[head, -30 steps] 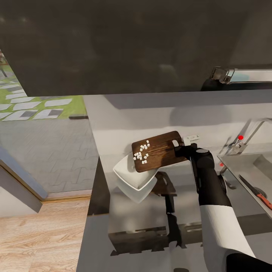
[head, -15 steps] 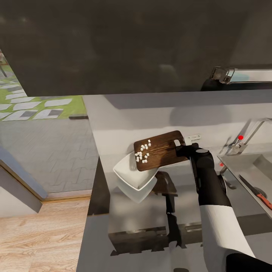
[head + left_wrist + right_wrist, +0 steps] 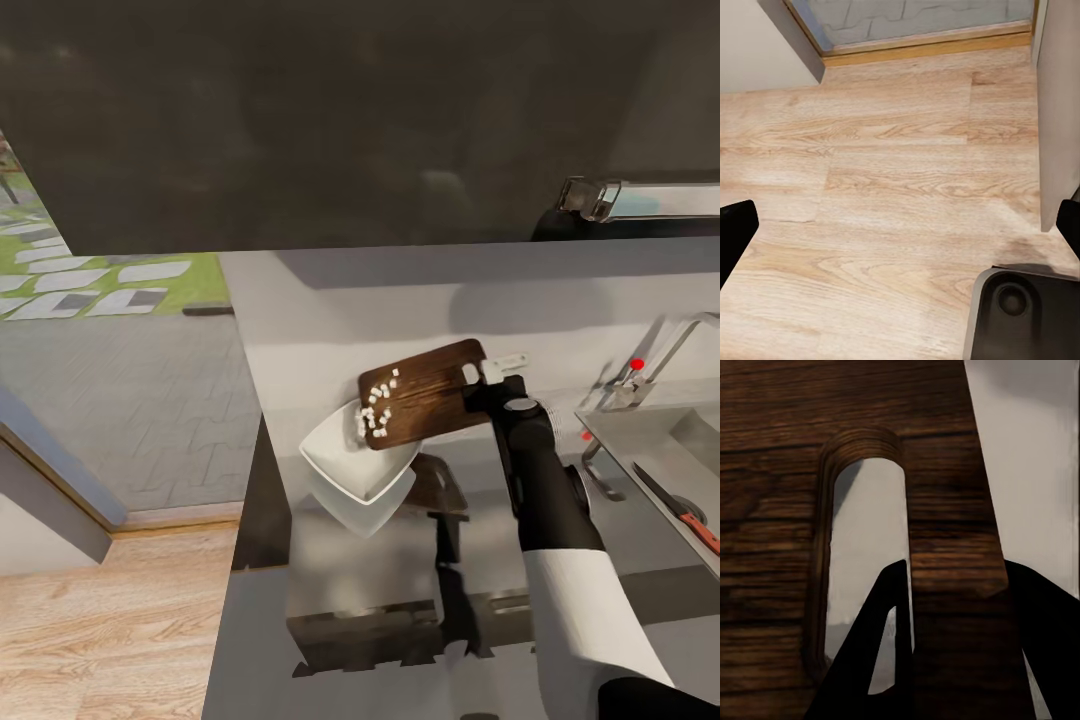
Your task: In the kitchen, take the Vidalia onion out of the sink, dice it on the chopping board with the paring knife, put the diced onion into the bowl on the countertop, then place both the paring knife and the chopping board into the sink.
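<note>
Right wrist view: right pincer (image 3: 952, 585) clamped on chopping board (image 3: 832, 412).

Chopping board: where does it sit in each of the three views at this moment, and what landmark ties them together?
Head view: the chopping board is at centre, tilted over the bowl, its slotted end pinched by the right gripper.
Left wrist view: wooden floor; the board is not in this picture.
Right wrist view: the board spans most of the picture.
Shared landmark: the oval slot beside the gripper's fingers.

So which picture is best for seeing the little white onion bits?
The head view: the diced onion sits on the tilted chopping board, sliding toward the bowl. The right wrist view gives the board's slot close up, without bits; the left wrist view looks at wooden floor.
</note>
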You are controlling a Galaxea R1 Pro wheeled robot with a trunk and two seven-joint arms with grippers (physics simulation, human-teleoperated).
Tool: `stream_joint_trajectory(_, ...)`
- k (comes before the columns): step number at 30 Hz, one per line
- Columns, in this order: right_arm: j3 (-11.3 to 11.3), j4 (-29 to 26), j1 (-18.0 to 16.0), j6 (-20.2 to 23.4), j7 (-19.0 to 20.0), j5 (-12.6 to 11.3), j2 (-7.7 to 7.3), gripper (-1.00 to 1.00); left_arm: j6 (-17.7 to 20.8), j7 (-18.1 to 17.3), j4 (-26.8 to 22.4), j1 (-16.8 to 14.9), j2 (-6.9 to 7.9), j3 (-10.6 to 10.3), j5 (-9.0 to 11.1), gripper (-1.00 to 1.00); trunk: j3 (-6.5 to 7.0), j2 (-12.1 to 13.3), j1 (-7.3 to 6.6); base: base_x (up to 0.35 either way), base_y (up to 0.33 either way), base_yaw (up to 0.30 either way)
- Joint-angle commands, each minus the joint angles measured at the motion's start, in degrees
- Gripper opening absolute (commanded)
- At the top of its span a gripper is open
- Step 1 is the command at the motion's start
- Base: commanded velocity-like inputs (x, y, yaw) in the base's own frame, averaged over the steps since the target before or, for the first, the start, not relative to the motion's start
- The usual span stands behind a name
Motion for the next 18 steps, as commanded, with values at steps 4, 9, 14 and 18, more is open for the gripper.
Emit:
stream_joint_trajectory(4,1.38,-0.06,0.36,-0.38,-2.00,0.38,0.07,-1.00,0.03,0.37,-0.15,-0.04,0.07,-0.28,0.12,1.00,-0.10,-0.11,0.04,0.000,0.000,0.000)
stream_joint_trajectory(9,1.59,-0.06,0.42,-0.46,-2.34,0.35,0.07,-1.00,0.03,0.36,-0.14,-0.04,0.07,-0.28,0.12,1.00,-0.10,-0.11,0.04,0.000,0.000,0.000)
stream_joint_trajectory(14,1.67,-0.06,0.46,-0.47,-2.47,0.35,0.07,-1.00,0.03,0.36,-0.15,-0.04,0.07,-0.28,0.12,1.00,-0.10,-0.11,0.04,0.000,0.000,0.000)
stream_joint_trajectory(18,1.70,-0.06,0.50,-0.47,-2.48,0.41,0.07,-1.00,0.03,0.37,-0.16,-0.04,0.07,-0.28,0.12,1.00,-0.10,-0.11,0.04,0.000,0.000,0.000)
